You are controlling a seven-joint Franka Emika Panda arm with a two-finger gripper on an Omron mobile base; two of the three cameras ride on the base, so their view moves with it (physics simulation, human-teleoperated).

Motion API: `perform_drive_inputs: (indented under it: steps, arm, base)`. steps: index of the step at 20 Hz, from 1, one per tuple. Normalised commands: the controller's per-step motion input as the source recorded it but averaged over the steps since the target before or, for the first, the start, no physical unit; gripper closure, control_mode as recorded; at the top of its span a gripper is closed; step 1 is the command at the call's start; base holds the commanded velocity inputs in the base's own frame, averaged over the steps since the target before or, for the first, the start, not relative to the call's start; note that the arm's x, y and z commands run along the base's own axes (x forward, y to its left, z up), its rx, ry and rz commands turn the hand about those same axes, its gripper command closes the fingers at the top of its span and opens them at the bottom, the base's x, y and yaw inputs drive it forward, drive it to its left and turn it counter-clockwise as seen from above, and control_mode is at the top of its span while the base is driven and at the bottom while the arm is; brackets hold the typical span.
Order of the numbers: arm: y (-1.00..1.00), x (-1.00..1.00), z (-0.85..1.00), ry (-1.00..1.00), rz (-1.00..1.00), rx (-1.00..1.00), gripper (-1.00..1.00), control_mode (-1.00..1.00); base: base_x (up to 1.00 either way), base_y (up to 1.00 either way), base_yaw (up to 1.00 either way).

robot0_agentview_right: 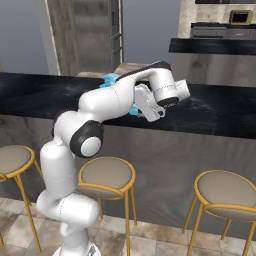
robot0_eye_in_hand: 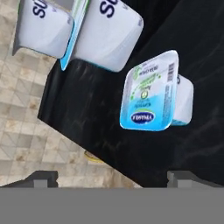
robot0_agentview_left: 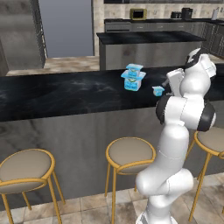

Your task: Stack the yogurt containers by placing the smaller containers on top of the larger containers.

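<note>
The biggest yogurt container [robot0_agentview_left: 132, 82] stands on the black counter [robot0_agentview_left: 65, 94] with the medium cup [robot0_agentview_left: 134, 68] stacked on it. The tiny cup [robot0_agentview_left: 158, 90] sits alone to their right. My gripper [robot0_agentview_left: 166, 84] hovers just right of the tiny cup, apart from it. In the hand view, which is rolled sideways, the tiny cup [robot0_eye_in_hand: 153, 98] shows its printed lid ahead of my open gripper [robot0_eye_in_hand: 113, 178], outside the fingers. The medium cup [robot0_eye_in_hand: 43, 24] and the biggest cup [robot0_eye_in_hand: 109, 35] lie beyond it. From the right base, my arm hides most of the stack [robot0_agentview_right: 107, 80] and the tiny cup [robot0_agentview_right: 133, 111].
Round stools [robot0_agentview_left: 130, 153] stand along the near side of the counter, under my arm. A second dark island [robot0_agentview_left: 148, 37] lies behind. The counter's far edge drops to tiled floor [robot0_eye_in_hand: 26, 127] close beyond the cups.
</note>
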Motion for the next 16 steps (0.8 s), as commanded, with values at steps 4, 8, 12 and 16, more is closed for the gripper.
perform_drive_inputs:
  steps: [4, 8, 12, 16]
  arm:
    - [0.00, 0.36, -0.13, 0.01, 0.00, 0.02, -1.00, -1.00]
    - [-0.08, 0.37, -0.13, 0.02, 0.00, 0.03, -1.00, -1.00]
    - [-0.02, 0.47, -0.14, 0.03, 0.00, 0.03, -1.00, -1.00]
    - [-0.10, 0.41, -0.23, 0.04, 0.00, 0.03, -1.00, -1.00]
  base:
    - [0.00, 0.00, 0.00]
    - [0.00, 0.00, 0.00]
    - [0.00, 0.00, 0.00]
    - [0.00, 0.00, 0.00]
